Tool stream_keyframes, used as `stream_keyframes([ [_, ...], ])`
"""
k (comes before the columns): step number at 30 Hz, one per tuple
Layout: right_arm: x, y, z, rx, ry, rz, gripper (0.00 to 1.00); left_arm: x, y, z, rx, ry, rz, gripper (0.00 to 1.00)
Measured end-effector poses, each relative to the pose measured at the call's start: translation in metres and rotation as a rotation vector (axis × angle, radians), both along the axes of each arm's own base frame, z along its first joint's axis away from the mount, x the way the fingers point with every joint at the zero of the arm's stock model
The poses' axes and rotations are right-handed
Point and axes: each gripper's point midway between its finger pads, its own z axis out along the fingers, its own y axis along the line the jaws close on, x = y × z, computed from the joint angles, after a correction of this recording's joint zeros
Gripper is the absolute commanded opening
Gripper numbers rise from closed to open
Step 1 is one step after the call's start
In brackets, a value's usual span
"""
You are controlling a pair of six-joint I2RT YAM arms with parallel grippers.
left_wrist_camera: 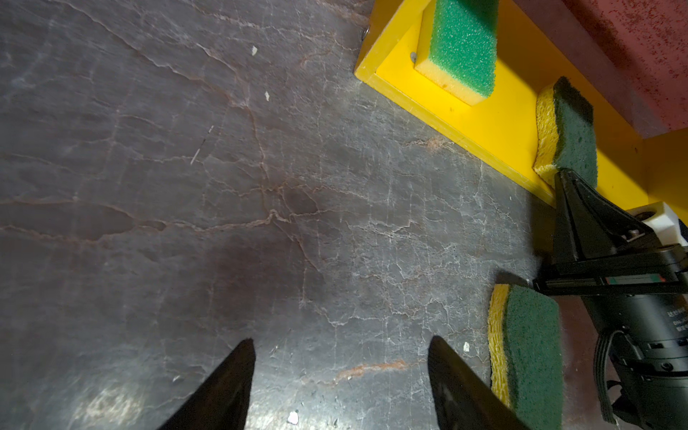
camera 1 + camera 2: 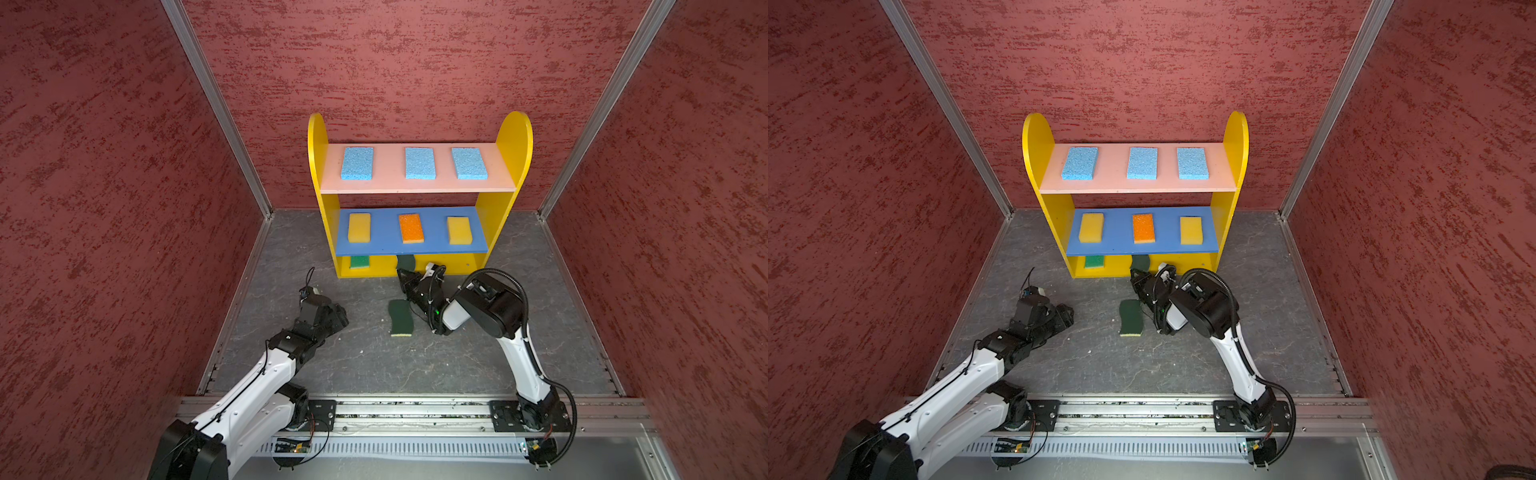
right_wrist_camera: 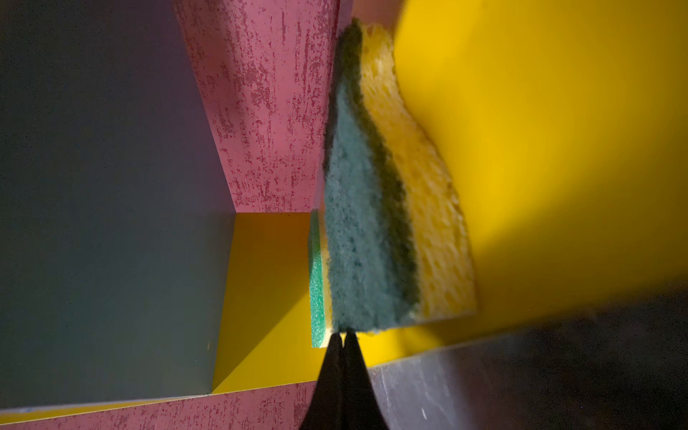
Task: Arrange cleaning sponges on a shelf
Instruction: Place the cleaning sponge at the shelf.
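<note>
1. Shelf (image 2: 514, 141): one unit stood at the middle of the back edge of the counter (image 2: 415, 365).
2. Pink top board (image 2: 386, 185): three sponges lay flat in a row and apart. There was a light blue sponge (image 2: 357, 163) toward the board's left edge, a second light blue sponge (image 2: 420, 163) at mid-board, and a third light blue sponge (image 2: 469, 163) toward the right edge.
3. Blue middle board (image 2: 384, 246): three sponges lay flat and apart. A yellow sponge (image 2: 359, 227) and another yellow sponge (image 2: 459, 230) sat either side of one orange-topped sponge (image 2: 411, 228).
4. Yellow base (image 2: 457, 266): two sponges were counted. The bright green sponge (image 2: 359, 262) lay toward the left end. The shelved dark green sponge (image 2: 406, 262) lay near the middle, green face up, with its near end at the base's front edge.
5. Counter: one loose dark green sponge (image 2: 401, 318) lay green face up near the counter's centre, in front of the shelf and clear of it.
6. Tally: nine sponges, eight on the shelf and one on the counter.
7. Right jaws: almost fully closed and gripping nothing. In the right wrist view the tips touched the near end of the shelved dark green sponge (image 3: 365, 242).
8. Left jaws: spread wide and empty, over bare counter toward the left edge. They were near the loose dark green sponge (image 1: 532, 353) but not touching it.
</note>
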Motion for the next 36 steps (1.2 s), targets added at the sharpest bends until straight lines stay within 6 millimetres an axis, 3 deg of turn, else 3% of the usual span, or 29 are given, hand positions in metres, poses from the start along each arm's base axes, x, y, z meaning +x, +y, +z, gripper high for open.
stream_keyframes([
  [12,0.007,-0.009,0.000,-0.001,0.000,-0.022,0.00,0.001,-0.001,-0.004,0.002,0.010,-0.001,0.74],
  [36,0.018,-0.010,0.000,-0.010,-0.009,-0.023,0.00,0.004,-0.003,-0.011,-0.003,0.026,0.000,0.74],
])
